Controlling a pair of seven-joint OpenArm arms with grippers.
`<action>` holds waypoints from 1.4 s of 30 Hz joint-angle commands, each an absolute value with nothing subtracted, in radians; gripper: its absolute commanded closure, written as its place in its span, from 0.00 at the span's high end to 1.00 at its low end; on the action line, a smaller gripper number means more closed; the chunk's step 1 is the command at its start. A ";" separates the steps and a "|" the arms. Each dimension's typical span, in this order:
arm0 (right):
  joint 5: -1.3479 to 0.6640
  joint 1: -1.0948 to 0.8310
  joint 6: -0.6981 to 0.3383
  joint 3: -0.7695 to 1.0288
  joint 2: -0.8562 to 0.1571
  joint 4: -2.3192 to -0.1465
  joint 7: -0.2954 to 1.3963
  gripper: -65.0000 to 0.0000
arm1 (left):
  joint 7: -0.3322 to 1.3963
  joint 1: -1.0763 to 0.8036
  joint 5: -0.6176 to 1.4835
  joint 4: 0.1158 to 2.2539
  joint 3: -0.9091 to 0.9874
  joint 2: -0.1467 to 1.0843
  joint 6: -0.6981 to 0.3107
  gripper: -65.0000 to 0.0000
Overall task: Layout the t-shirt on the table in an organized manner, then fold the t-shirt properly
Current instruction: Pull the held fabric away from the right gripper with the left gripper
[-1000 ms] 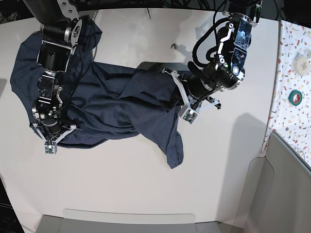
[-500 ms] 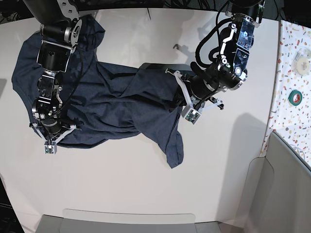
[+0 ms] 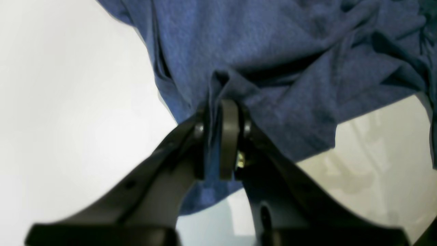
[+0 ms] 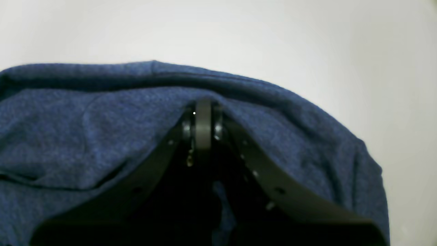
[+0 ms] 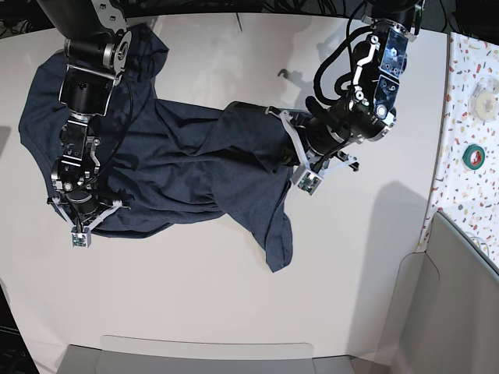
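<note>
White tabletop [image 5: 234,296] spreads beneath me, and the t-shirt [image 5: 187,167] lies rumpled across it, its long axis running side to side in the base view, from the bunched mass under my right arm to the twisted end at my left, with one loose flap trailing toward the table's near edge. My left gripper [image 5: 295,156] is clamped on a fold of that twisted end; the left wrist view shows cloth pinched between the pads [image 3: 228,136], the fabric gathered into ridges that fan away from the pinch. My right gripper [image 5: 84,216] sits at the shirt's lower edge on the other side, jaws fully closed, and the right wrist view shows the hem curving over the fingertips [image 4: 203,126], though whether any cloth is caught between them I cannot tell. Only the base view takes in the speckled strip [image 5: 468,101] beside the table, where a roll of green tape [image 5: 472,156] lies.
</note>
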State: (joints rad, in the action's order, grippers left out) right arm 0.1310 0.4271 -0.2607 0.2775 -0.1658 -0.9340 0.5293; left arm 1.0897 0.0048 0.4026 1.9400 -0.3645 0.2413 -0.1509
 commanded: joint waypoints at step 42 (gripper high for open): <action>0.159 0.389 -0.259 0.282 -0.157 -0.915 0.641 0.00 | 0.984 -0.180 0.406 2.064 -0.418 0.423 -0.154 0.00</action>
State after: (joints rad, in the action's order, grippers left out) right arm 0.1272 0.4103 -0.2531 0.2817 -0.1574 -0.9367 0.5056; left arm 0.9932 -0.1810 0.4034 2.0483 -0.4217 0.4126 -0.1539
